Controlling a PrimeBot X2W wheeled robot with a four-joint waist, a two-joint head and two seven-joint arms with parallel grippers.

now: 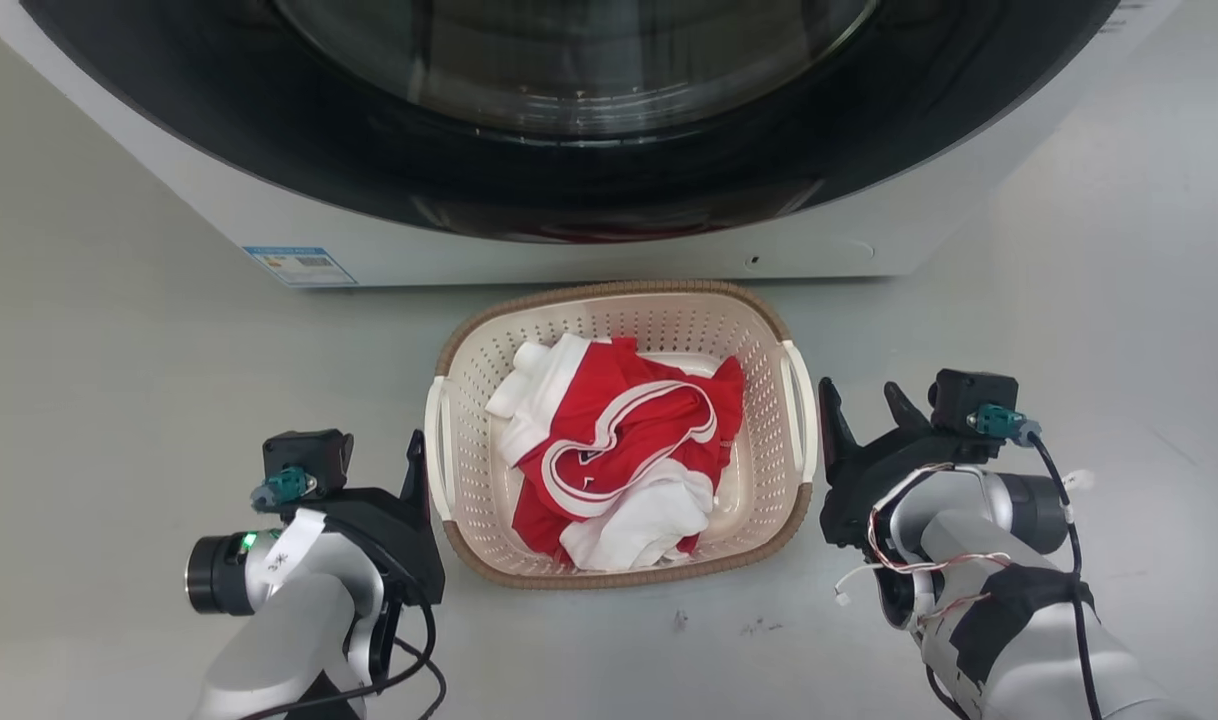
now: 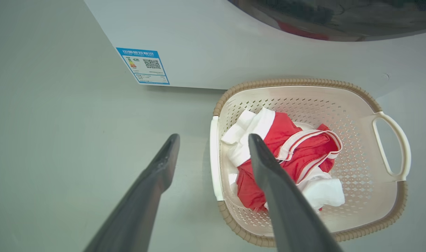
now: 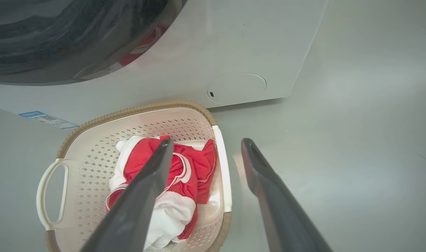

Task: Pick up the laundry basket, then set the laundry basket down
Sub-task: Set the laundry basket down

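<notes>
Your left gripper (image 2: 213, 138) is spread wide and holds nothing. In its wrist view the laundry basket's (image 1: 619, 292) left handle (image 1: 436, 450) lies between the fingers; I can't tell whether they touch it. Your right gripper (image 1: 860, 390) is wide too and also empty, just beside the right handle (image 1: 799, 410). The basket sits on the grey floor (image 1: 119, 350) between both grippers, with red and white clothes (image 1: 619, 440) piled inside. Its far end is close to the washing machine (image 1: 609, 250).

Laundry basket (image 1: 609, 330) cream, perforated, brown woven-look rim; clothes (image 1: 619, 450) red and white; washing machine (image 1: 569, 262) white, label (image 1: 299, 265) blue.
</notes>
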